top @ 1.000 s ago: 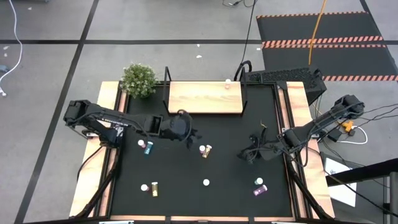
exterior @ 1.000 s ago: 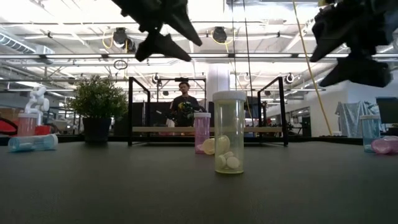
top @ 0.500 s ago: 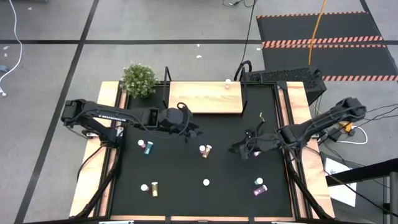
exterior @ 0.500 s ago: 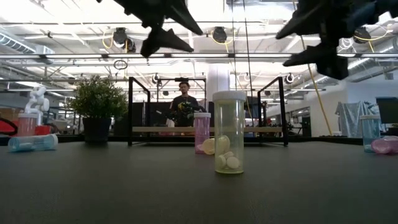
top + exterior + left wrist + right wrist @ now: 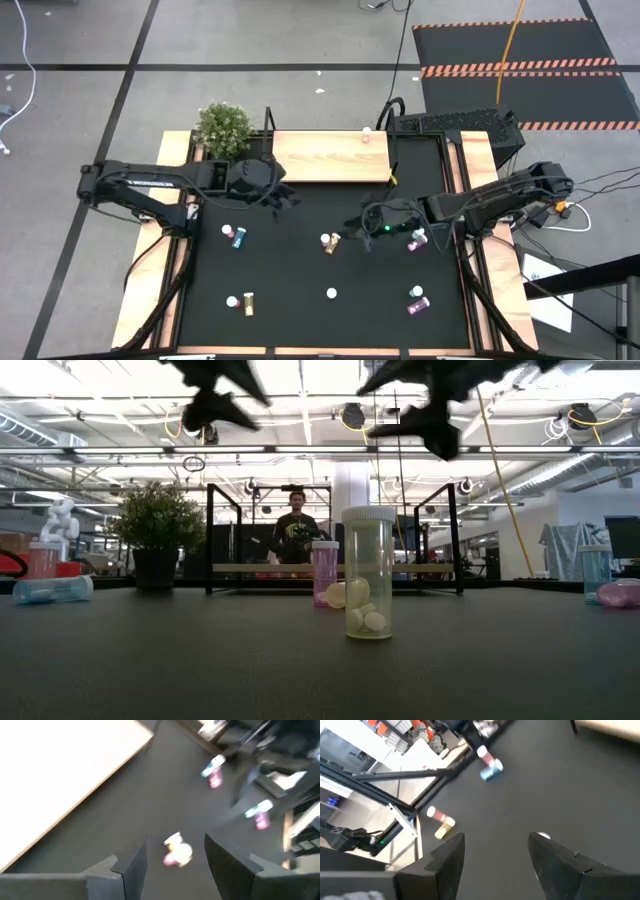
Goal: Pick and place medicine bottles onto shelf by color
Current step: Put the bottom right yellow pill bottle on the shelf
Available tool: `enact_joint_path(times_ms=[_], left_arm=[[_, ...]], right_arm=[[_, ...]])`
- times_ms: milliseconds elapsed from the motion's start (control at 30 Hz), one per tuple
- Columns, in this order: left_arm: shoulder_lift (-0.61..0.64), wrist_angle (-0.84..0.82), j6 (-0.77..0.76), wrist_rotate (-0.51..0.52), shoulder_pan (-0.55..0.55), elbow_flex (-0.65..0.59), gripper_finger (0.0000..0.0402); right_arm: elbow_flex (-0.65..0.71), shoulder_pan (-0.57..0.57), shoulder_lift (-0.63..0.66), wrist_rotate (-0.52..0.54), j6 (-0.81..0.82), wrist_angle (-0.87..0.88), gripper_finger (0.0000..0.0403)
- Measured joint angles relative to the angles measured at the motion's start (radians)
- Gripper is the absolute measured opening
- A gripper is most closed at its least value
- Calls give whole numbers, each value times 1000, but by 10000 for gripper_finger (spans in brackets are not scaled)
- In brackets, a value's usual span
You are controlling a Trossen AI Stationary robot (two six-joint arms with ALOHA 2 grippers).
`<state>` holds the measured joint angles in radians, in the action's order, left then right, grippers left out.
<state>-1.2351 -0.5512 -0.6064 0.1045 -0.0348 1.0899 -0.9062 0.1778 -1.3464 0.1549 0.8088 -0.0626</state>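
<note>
Above the black bench (image 5: 300, 270), both arms had shifted within the last second: the left tool (image 5: 283, 197) had drawn back from the mat's middle to hang just off the front edge of the shelf (image 5: 330, 156), while the right tool (image 5: 362, 222) had swept in from the mat's side toward the pink and yellow bottle pair (image 5: 330, 242) lying in front of the shelf. Both tools were parted and carrying nothing, as each wrist view showed nothing held between its fingers. That suggested no bottle had been lifted in this stretch; the right arm seemed to be lining up on the pair nearest it. One small white-capped item (image 5: 366, 133) sat at the shelf's back edge, too small to name; otherwise the board was bare. The clear yellow-tinted bottle (image 5: 368, 572) standing upright on the mat held a few white tablets in its lower half, and the pink bottle (image 5: 325, 573) behind it, nearer the shelf, also seemed to hold pale tablets. Other bottles lay scattered well away from the shelf.
</note>
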Motion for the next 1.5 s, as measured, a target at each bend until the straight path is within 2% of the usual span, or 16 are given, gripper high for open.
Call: enact_joint_path(times_ms=[100,267,433,600,900,1067,1200,1333,1500], left_arm=[[25,-74,26,49,0,0,195],[33,-170,26,77,0,-1,195],[20,-173,29,78,13,-1,195],[11,-173,-8,79,17,-1,195],[12,-261,-34,79,25,-1,195],[12,-258,33,83,15,-1,195],[3,-214,109,88,-14,-1,195],[-5,-174,100,81,-40,-1,195],[-9,-182,23,80,-40,-1,195]], right_arm=[[-56,-16,-34,1,-145,-18,212],[-69,-20,-43,-2,-435,-182,212],[-69,-19,-44,-1,-557,-226,212],[-69,-36,-44,35,-497,-201,212],[-69,-48,-44,25,-417,-180,212],[-112,-52,-75,24,-352,-35,212],[-177,-46,-159,24,-330,67,212],[-194,-46,-224,24,-199,96,212],[-194,-48,-240,25,-42,161,212]])
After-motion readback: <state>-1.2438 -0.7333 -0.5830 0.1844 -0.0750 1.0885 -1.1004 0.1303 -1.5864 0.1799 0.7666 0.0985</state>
